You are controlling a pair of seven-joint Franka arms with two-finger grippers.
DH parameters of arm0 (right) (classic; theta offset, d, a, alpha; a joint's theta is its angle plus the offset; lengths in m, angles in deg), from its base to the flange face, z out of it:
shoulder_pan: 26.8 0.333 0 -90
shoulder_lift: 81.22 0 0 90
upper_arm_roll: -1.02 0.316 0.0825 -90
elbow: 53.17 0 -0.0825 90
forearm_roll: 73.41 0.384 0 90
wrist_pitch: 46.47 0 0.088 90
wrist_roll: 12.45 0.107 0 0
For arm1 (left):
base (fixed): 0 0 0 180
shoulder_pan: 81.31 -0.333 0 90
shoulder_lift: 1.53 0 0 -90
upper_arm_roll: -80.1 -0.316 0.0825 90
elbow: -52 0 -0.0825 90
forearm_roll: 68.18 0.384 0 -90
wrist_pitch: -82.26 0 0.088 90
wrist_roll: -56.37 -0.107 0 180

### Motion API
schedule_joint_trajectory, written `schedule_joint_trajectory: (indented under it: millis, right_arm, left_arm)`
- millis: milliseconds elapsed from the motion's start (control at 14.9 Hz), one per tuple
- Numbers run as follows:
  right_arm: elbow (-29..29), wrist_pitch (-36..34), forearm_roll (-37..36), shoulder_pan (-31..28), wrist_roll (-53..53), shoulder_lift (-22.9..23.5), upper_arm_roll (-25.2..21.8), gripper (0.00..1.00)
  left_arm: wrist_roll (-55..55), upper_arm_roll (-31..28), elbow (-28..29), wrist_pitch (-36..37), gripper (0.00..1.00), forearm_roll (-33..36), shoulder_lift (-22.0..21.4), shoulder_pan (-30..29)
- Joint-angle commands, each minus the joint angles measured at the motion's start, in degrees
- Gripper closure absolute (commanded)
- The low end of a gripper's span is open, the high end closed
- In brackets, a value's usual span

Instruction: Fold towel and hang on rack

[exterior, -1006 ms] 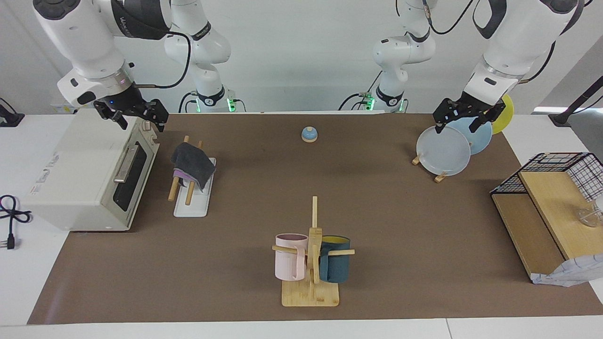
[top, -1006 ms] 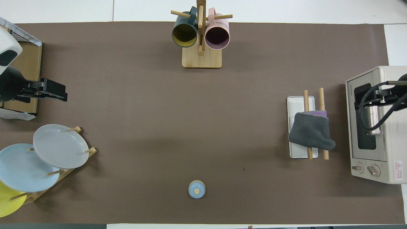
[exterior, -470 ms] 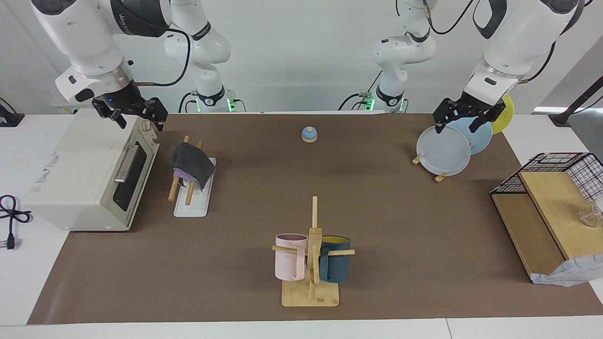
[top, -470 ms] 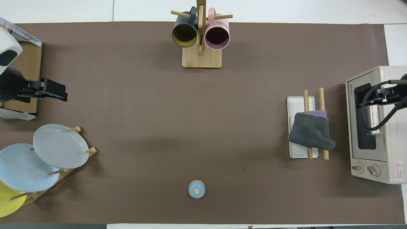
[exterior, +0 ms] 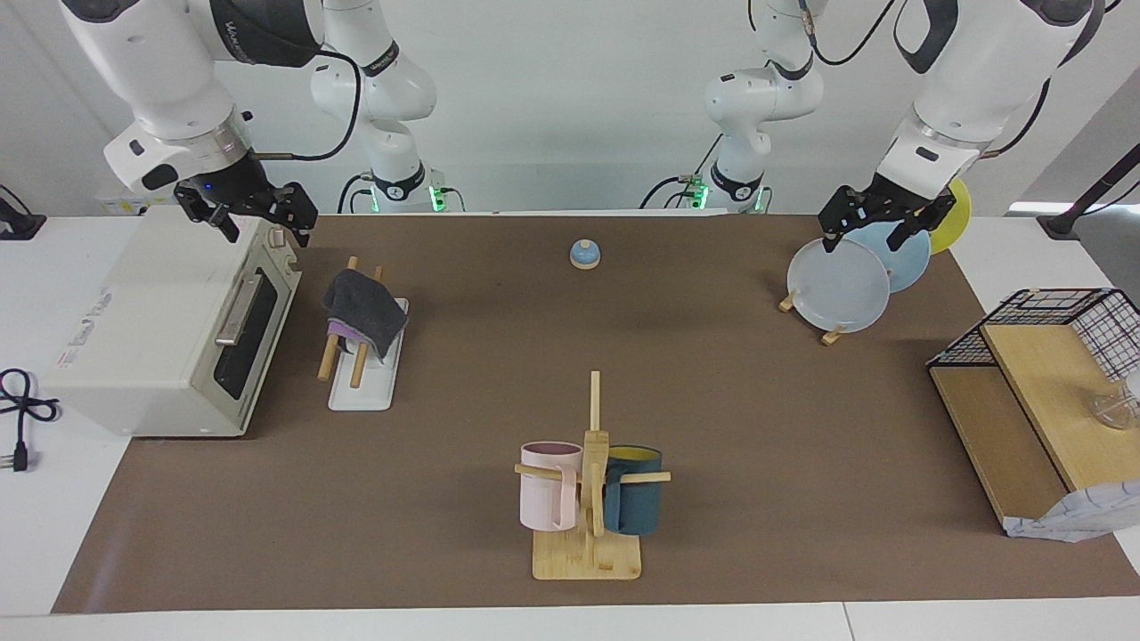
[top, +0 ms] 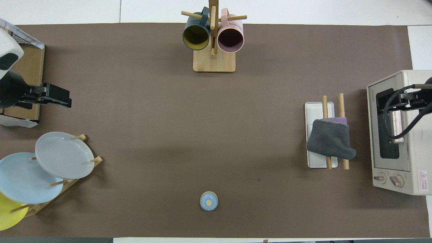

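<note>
Towel (exterior: 363, 313) draped on rack (exterior: 361, 378), bulk hanging off one rod, might slide. Right gripper (exterior: 258, 216), left gripper (exterior: 877, 223): both spread, empty.

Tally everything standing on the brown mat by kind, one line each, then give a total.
Plates: 3, grey, pale blue, yellow
Mugs: 2, pink, dark blue
Racks and stands: 4, rack, mug tree, plate stand, wooden shelf
Towel: 1, towel draped over the rack's rods
Toaster oven: 1
Small blue lid: 1
Total: 12
</note>
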Motion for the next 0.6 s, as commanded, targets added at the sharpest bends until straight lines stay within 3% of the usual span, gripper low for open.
schedule_joint_trajectory:
  millis: [0, 537]
  right_arm:
    - [-0.4, 0.3, 0.9, -0.3, -1.5, -0.1, 0.2, 0.0]
    - [-0.4, 0.2, 1.0, -0.1, -1.4, -0.1, 0.4, 0.0]
  left_arm:
    - [-0.8, -0.1, 1.6, -0.3, 0.0, -0.2, -1.6, -0.3]
    - [-0.8, -0.1, 1.6, -0.3, 0.0, -0.2, -1.5, -0.3]
